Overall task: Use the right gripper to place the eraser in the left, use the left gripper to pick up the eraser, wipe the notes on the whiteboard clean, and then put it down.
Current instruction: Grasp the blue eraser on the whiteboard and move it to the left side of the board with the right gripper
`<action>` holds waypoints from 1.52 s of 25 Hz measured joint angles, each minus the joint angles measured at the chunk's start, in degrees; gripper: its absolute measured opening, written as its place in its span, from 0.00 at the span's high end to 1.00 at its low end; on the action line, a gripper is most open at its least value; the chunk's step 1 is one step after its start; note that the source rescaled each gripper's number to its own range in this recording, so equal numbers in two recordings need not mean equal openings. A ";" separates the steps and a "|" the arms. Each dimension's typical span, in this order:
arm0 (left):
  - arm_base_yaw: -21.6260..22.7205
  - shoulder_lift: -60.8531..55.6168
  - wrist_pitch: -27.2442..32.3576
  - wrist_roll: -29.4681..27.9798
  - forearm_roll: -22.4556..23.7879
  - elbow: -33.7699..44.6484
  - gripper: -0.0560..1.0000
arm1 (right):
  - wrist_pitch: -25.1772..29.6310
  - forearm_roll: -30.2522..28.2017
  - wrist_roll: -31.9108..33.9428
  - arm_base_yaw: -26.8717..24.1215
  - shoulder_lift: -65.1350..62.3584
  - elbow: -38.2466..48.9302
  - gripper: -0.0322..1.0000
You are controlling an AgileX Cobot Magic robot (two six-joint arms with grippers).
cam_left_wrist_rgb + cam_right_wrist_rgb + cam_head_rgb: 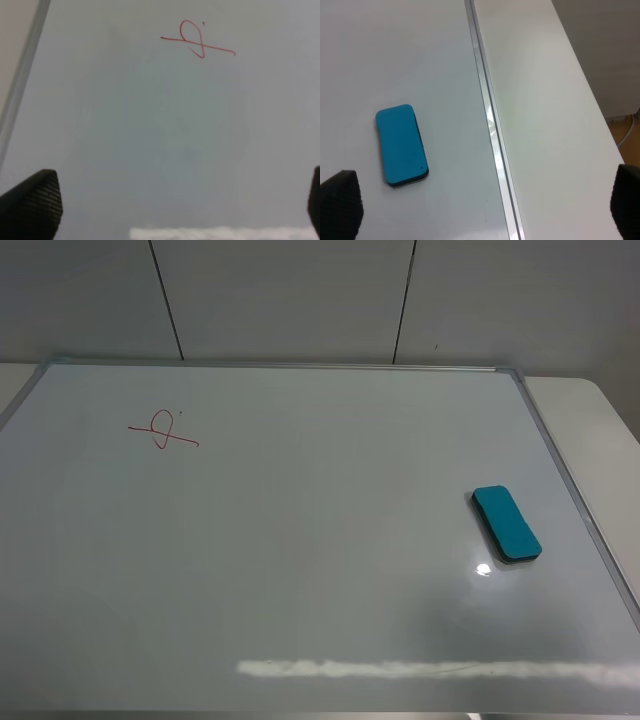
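Observation:
The whiteboard (300,540) fills most of the exterior high view, lying flat with its silver frame around it. The teal eraser (506,522) lies on the board's right side, near the right frame; the right wrist view shows the eraser (400,144) too, lying free. The red notes (163,432) sit at the board's far left, and the notes (197,42) also show in the left wrist view. My left gripper (180,205) is open above bare board, short of the scribble. Wide open too, my right gripper (482,205) hovers over the board's right frame, beside the eraser. Neither arm shows in the exterior high view.
A white table (600,440) extends to the right of the board's frame (490,125). Grey wall panels (290,300) rise behind the board. A bright light reflection (430,670) stretches along the board's near edge.

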 joint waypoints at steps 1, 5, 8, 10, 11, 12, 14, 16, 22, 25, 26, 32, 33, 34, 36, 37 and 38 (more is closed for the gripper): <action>0.00 0.00 0.00 0.00 0.00 0.00 0.00 | 0.00 0.00 0.00 0.00 0.00 0.00 0.00; 0.00 0.00 0.00 0.00 0.00 0.00 0.00 | 0.00 0.00 0.00 0.00 0.00 0.00 0.00; 0.00 0.00 0.00 0.00 0.00 0.00 0.00 | 0.00 0.00 0.00 0.00 0.00 0.00 0.00; 0.00 0.00 0.00 0.00 0.00 0.00 0.00 | 0.00 0.00 0.00 0.00 0.00 0.00 0.00; 0.00 0.00 0.00 0.00 0.00 0.00 0.00 | 0.00 0.00 0.00 0.00 0.00 0.00 0.00; 0.00 0.00 0.00 0.00 0.00 0.00 0.00 | 0.00 0.00 0.00 0.00 0.00 0.00 0.00; 0.00 0.00 0.00 0.00 0.00 0.00 0.00 | 0.00 0.00 0.00 0.00 0.00 0.00 0.00; 0.00 0.00 0.00 0.00 0.00 0.00 0.00 | 0.00 0.00 0.00 0.00 0.00 0.00 0.00; 0.00 0.00 0.00 0.00 -0.06 0.00 0.00 | 0.00 0.05 0.00 0.00 0.00 0.00 0.00; 0.00 0.00 0.00 0.00 -0.06 0.00 0.00 | 0.00 0.11 0.00 0.00 0.00 0.00 0.00; 0.00 0.00 0.00 0.00 -0.06 0.00 0.00 | 0.00 0.11 0.00 0.00 0.00 0.00 0.00; 0.00 0.00 0.00 0.00 -0.06 0.00 0.00 | 0.00 0.18 0.00 1.30 0.00 0.00 0.00; 0.00 0.00 0.00 0.00 -0.06 0.00 0.00 | 0.00 0.18 0.11 1.74 0.00 0.00 0.00; 0.00 0.00 0.00 0.00 -0.06 0.00 0.00 | 0.00 -0.02 0.40 2.06 0.00 0.00 0.00; 0.00 0.00 0.00 0.00 -0.06 0.00 0.00 | 0.00 -0.67 1.59 2.11 0.00 0.00 0.00; 0.00 0.00 0.00 0.00 -0.06 0.00 0.00 | 0.00 -0.79 1.69 2.11 0.00 0.00 0.00; 0.00 0.00 0.00 0.00 -0.06 0.00 0.00 | 0.00 -0.91 1.88 2.11 0.00 0.00 0.00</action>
